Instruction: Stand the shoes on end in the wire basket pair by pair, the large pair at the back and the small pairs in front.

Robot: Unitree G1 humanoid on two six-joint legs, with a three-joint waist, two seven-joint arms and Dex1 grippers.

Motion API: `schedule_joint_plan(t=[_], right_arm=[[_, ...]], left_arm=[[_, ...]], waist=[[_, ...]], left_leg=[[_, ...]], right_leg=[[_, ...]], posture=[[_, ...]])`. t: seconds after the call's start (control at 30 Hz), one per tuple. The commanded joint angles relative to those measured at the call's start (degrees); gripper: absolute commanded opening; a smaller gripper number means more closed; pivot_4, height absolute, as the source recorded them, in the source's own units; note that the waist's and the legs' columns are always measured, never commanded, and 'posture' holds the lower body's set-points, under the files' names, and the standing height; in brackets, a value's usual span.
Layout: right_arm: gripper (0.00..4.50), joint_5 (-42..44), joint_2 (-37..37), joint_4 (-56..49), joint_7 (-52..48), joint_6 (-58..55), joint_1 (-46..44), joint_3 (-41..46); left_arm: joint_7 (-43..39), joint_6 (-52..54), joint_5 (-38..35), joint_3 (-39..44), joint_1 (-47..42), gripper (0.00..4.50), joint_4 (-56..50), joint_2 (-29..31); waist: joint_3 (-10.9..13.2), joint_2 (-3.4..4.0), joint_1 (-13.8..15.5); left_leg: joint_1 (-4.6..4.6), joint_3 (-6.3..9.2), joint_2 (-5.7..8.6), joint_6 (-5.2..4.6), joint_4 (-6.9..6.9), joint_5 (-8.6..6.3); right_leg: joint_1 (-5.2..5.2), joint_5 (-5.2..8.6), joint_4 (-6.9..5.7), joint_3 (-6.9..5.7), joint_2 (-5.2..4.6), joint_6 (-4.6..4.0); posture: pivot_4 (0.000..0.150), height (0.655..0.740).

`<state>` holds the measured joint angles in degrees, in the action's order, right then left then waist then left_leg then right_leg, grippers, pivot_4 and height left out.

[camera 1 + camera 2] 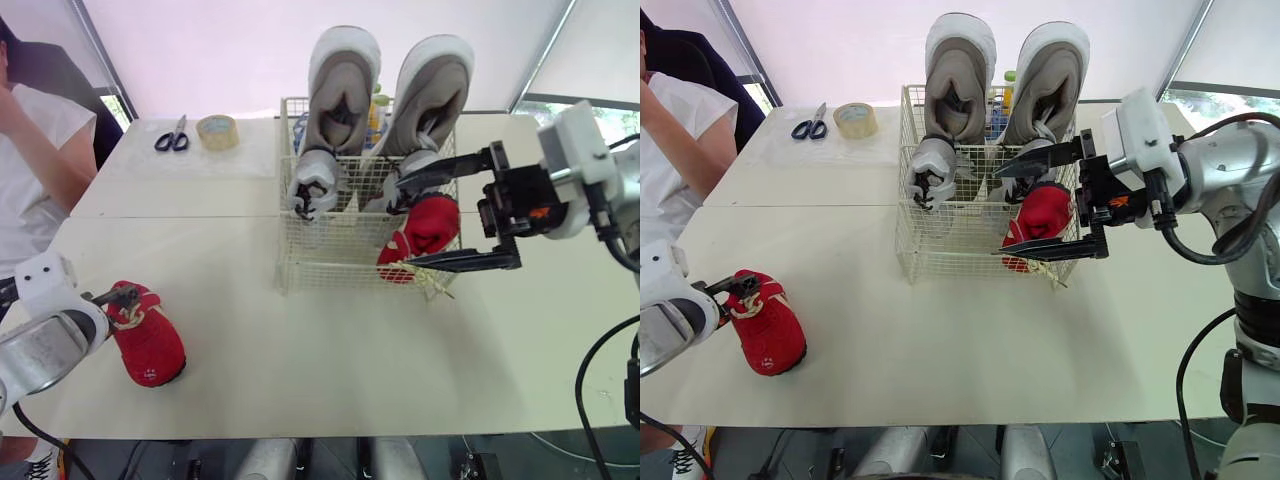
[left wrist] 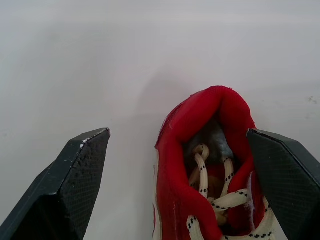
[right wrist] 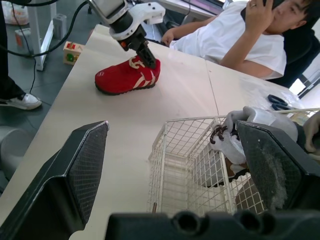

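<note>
The right gripper [image 1: 402,224] hung released, its fingers spread wide on either side of a red shoe [image 1: 432,222] upended at the front of the wire basket [image 1: 325,255], with the large grey pair [image 1: 343,85] just behind. The left gripper [image 2: 178,134], also released, straddled the collar of the second red shoe [image 1: 152,342] on the counter [image 1: 320,360].

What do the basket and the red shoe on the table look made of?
The basket: thin wire, probably metal, coated cream-white, an open grid. The red shoe: soft matte cloth or suede, uncertain which, with woven speckled laces.
</note>
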<state>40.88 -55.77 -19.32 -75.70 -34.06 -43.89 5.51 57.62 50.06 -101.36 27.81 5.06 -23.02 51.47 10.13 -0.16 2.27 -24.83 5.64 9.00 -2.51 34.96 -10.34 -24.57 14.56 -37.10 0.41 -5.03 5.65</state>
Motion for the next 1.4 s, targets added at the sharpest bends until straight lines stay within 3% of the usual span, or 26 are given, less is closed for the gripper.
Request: schedule_joint_plan(t=[0.03, 0.17, 0.27, 0.5, 0.63, 0.7, 0.83, 0.93, 1.17, 1.4], right_arm=[[4.41, 1.0, -1.2, -1.8, 1.2, -0.3, -0.2, 2.4], [4.41, 1.2, -1.4, -2.3, 2.1, -0.6, -0.1, 2.6], [4.50, 0.8, -2.0, -2.4, 2.6, -0.3, 0.2, 2.7], [4.50, 0.6, -2.4, -2.5, 3.4, 0.3, 0.7, 2.7], [4.50, 0.5, -2.6, -2.0, 3.5, 0.4, 0.6, 2.6], [4.50, 0.2, -2.8, -1.7, 3.5, 0.6, 0.4, 2.5], [4.50, -0.4, -3.2, -1.1, 3.7, 0.8, 0.2, 2.5], [4.50, -0.7, -3.6, -0.9, 4.0, 0.7, 0.2, 2.8], [4.50, -0.6, -5.1, -1.3, 5.7, 0.1, 1.0, 4.4], [4.50, -0.4, -6.9, -1.8, 6.7, -0.9, 3.0, 6.3]], left_arm=[[0.1, -0.8, 1.2, -1.6, -0.4, 4.50, 1.8, 0.2], [1.9, -1.9, 0.6, -3.2, -0.8, 4.50, 3.9, -1.3], [2.4, -1.6, 0.8, -4.1, -0.6, 3.71, 4.9, -1.2], [4.2, -2.0, -0.7, -5.7, -3.2, 0.15, 5.8, -0.4], [-2.1, -2.9, 3.1, -7.5, -13.1, 0.06, 6.4, -0.3], [-9.3, -4.9, 5.9, -9.2, -23.9, 0.06, 8.3, -2.1], [-31.6, -7.1, 17.7, -14.0, -40.8, 0.06, 7.9, -3.0], [-46.5, -10.5, 25.9, -17.0, -47.5, 0.06, 5.8, -4.3], [-68.5, -20.0, 43.8, -25.2, -48.4, 0.06, 1.5, -11.9], [-76.1, -26.2, 57.8, -31.4, -47.1, 0.06, 3.3, -21.5]], waist=[[0.0, 0.00, 0.0], [0.0, 0.04, 0.0], [0.0, 0.04, 0.0], [0.0, 0.02, -0.1], [0.0, -0.06, 0.3], [0.1, -0.12, 0.7], [0.0, -0.22, 0.7], [0.0, -0.21, -0.2], [0.0, -0.19, -0.4], [0.0, -0.19, 0.1]], left_leg=[[0.00, -0.01, 0.00, 0.00, -0.01, 0.00], [0.00, -0.07, -0.02, 0.00, -0.02, 0.00], [0.00, -0.10, -0.02, 0.00, -0.02, 0.00], [-0.01, -0.33, -0.03, -0.11, -0.06, -0.07], [-0.02, -0.45, -0.16, -0.11, -0.05, -0.07], [-0.10, -0.54, -0.24, -0.11, 0.03, -0.07], [-0.13, -0.79, -0.26, -0.12, 0.15, -0.07], [-0.16, -0.93, -0.26, -0.32, 0.04, -0.19], [-0.28, -1.10, -0.45, -0.08, -0.13, -0.24], [-0.34, -1.10, -0.45, -0.52, 0.20, -0.52]], right_leg=[[0.01, 0.00, 0.00, 0.01, -0.01, 0.00], [0.03, 0.00, -0.01, 0.07, 0.00, 0.00], [0.03, 0.00, -0.01, 0.09, -0.01, 0.00], [-0.01, 0.01, 0.04, 0.28, -0.01, 0.02], [-0.02, 0.01, 0.03, 0.26, -0.01, 0.02], [-0.02, 0.01, 0.09, 0.16, -0.01, 0.02], [-0.01, -0.02, 0.24, 0.16, -0.03, 0.02], [0.06, -0.05, 0.51, 0.20, -0.09, 0.06], [-0.14, -0.15, 0.66, 0.33, 0.03, 0.32], [0.04, -0.24, 0.83, 0.32, 0.06, 0.40]], posture=[[0.150, 0.7400], [0.150, 0.7400], [0.150, 0.7400], [0.150, 0.7400], [0.150, 0.7400], [0.150, 0.7400], [0.150, 0.7400], [0.150, 0.7400], [0.150, 0.7400], [0.150, 0.7400]])
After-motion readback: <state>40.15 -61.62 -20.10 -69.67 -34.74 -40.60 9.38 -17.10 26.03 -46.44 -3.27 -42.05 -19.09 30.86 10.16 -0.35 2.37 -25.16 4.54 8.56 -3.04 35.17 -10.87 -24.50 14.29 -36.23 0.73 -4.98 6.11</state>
